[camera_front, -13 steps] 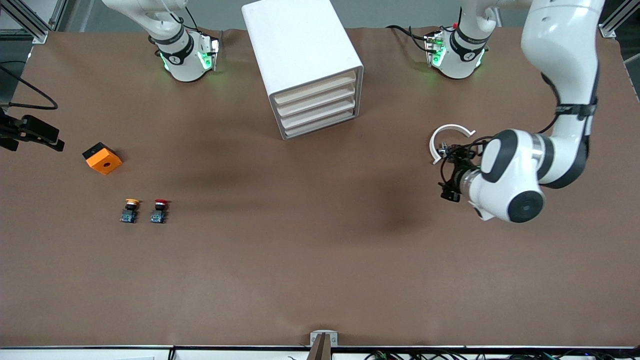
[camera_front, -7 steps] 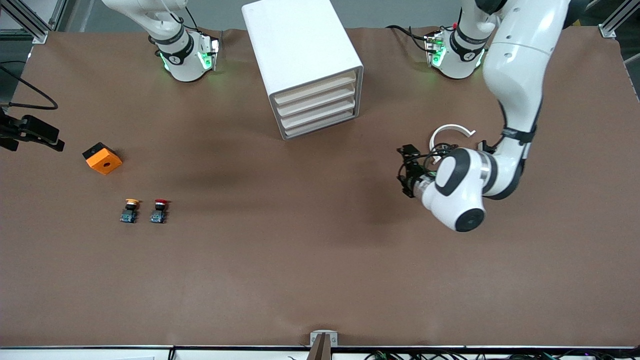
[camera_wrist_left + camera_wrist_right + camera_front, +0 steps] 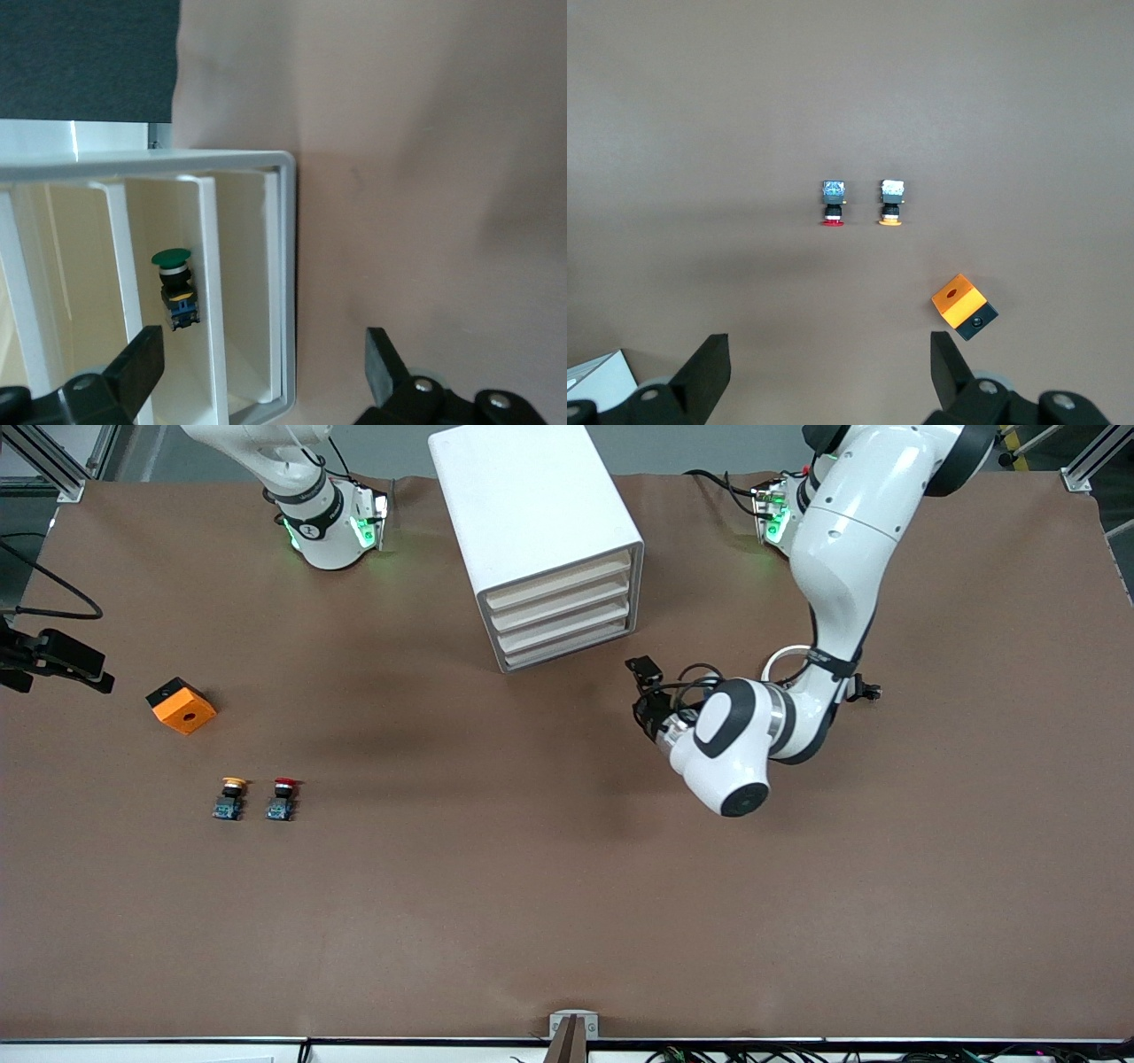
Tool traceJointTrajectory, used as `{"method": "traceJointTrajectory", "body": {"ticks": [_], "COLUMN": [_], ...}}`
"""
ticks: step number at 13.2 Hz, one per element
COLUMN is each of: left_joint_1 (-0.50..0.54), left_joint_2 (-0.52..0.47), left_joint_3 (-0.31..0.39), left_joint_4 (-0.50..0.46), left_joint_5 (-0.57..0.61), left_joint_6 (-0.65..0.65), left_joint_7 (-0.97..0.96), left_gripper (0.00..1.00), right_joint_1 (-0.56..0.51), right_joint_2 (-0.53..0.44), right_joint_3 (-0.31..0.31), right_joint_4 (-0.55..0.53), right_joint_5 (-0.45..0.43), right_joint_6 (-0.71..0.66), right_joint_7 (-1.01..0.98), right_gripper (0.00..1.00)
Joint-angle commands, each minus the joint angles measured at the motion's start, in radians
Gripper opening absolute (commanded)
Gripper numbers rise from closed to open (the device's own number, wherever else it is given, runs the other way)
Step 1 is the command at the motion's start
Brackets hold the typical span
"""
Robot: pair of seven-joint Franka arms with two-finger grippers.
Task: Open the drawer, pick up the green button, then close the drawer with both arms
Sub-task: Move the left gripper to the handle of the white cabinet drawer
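Button [image 3: 174,289] with the green cap sits inside the white drawer unit [image 3: 266,292], in a slot between two of its dividers. That's the left wrist view: the left gripper [image 3: 264,363] has its fingers [image 3: 137,365] spread wide apart, one lined up just under the button's slot, the other over bare brown table [image 3: 425,177].

Right wrist view: right gripper [image 3: 830,367] fingers also wide apart, holding nothing, with the red button [image 3: 833,203], yellow button [image 3: 892,202] and orange block [image 3: 964,306] on the table out ahead of them.

Front view: left gripper [image 3: 647,691] is over the table just in front of the drawer unit's drawers. The right gripper is visible at the far left edge.
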Motion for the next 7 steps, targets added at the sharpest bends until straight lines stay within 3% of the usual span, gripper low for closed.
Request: {"method": "traceJointTrajectory", "body": {"ticks": [1, 7], "left_joint_1": [-0.061, -0.153], "left_joint_2": [0.023, 0.107], "left_joint_3": [0.006, 0.006], "left_joint_4": [0.024, 0.019], "left_joint_5": [-0.060, -0.117], "left_joint_6": [-0.010, -0.010], "left_joint_7": [-0.063, -0.065], "left_gripper": [1.00, 1.00], "right_joint_1": [0.005, 0.005], "right_joint_2": [0.002, 0.002], "right_joint_3": [-0.004, -0.004], "right_joint_4": [0.014, 0.014], "right_joint_5": [-0.002, -0.002], "right_joint_6": [-0.004, -0.004], "right_joint_7": [-0.008, -0.008], "right_gripper": [1.00, 1.00]}}
